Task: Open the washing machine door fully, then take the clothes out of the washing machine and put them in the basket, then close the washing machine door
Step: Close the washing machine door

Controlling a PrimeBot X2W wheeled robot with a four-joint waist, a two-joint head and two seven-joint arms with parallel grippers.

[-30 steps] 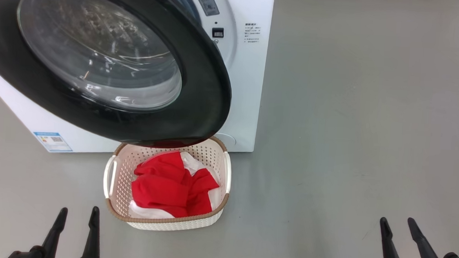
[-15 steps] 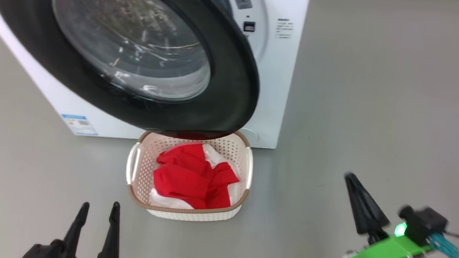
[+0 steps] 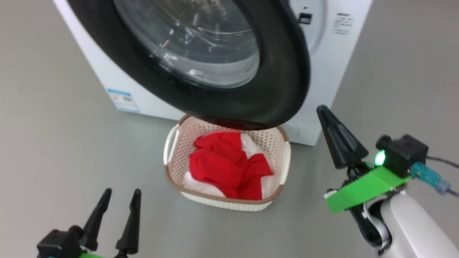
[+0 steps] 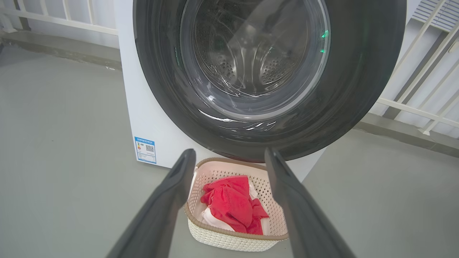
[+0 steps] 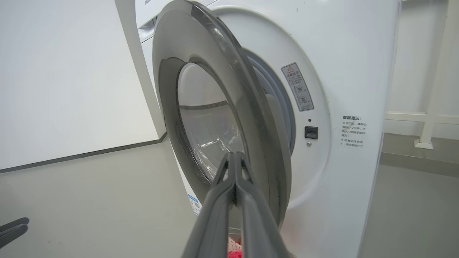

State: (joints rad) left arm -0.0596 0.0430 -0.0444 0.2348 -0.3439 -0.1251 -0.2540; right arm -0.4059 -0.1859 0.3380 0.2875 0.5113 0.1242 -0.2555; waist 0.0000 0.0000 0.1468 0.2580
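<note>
The washing machine door [image 3: 279, 68] with its black rim and glass bowl stands partly open, swung out over the basket [image 3: 173, 157]. The white washing machine [image 3: 334, 71] stands behind it. Red and white clothes [image 3: 227, 168] lie in the cream basket on the floor. My right gripper [image 3: 324, 110] is raised to the right of the door's edge, fingers pressed together, holding nothing. In the right wrist view the shut fingers [image 5: 233, 168] point at the door rim [image 5: 251, 118]. My left gripper [image 3: 120, 196] hangs open at the lower left, apart from the basket [image 4: 229, 240], with the clothes [image 4: 229, 204] seen between its fingers.
Grey floor [image 3: 37, 115] spreads around the machine. A white railing [image 4: 423, 100] runs behind the machine to its right. A white wall panel [image 5: 71, 71] stands on the machine's other side. A blue label [image 3: 123, 100] marks the machine's lower front.
My right gripper has shut and risen from the lower right up beside the door's edge. The head camera has swung, shifting the whole scene rightwards. The left gripper stays open.
</note>
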